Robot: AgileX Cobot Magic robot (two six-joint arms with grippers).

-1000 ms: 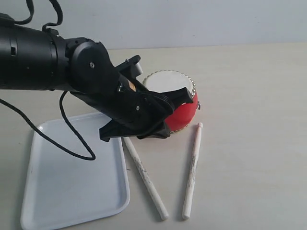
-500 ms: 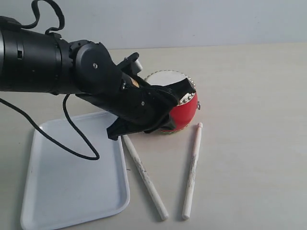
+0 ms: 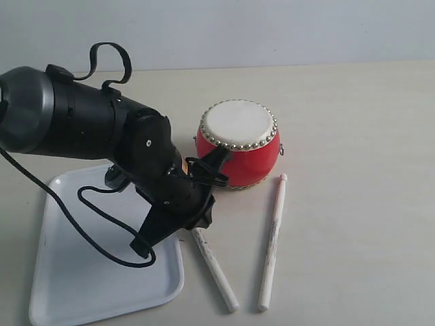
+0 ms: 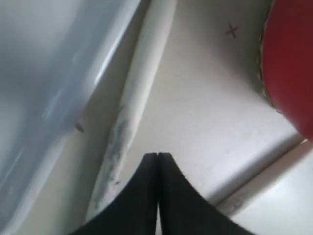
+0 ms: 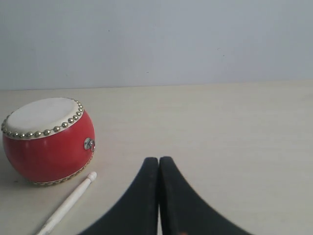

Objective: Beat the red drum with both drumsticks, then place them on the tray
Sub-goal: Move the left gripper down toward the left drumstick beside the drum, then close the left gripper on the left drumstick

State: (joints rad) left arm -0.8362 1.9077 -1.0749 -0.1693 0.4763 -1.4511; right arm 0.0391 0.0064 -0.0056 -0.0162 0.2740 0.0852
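The red drum [image 3: 239, 142] with its cream skin stands uncovered on the table. Both drumsticks lie loose in front of it: the left one [image 3: 214, 268] beside the tray's edge, the right one [image 3: 273, 238] with its knob by the drum's base. The white tray [image 3: 88, 272] is at the front left. My left gripper [image 4: 157, 154] is shut and empty, low over the table between the left drumstick [image 4: 132, 103] and the drum [image 4: 288, 63]. My right gripper [image 5: 159, 158] is also shut and empty, off to the side of the drum [image 5: 46, 142] and one drumstick's knob [image 5: 68, 203].
The black left arm [image 3: 88, 129] and its looping cable [image 3: 102, 221] hang over the tray's far half and hide the left drumstick's upper end. The tray's rim [image 4: 49, 73] runs close along that stick. The table is bare tan to the right of the drum.
The left arm has swung down and back from over the drum, whose skin now shows whole. Its gripper has dropped low beside the left drumstick. Drum, sticks and tray have not moved.
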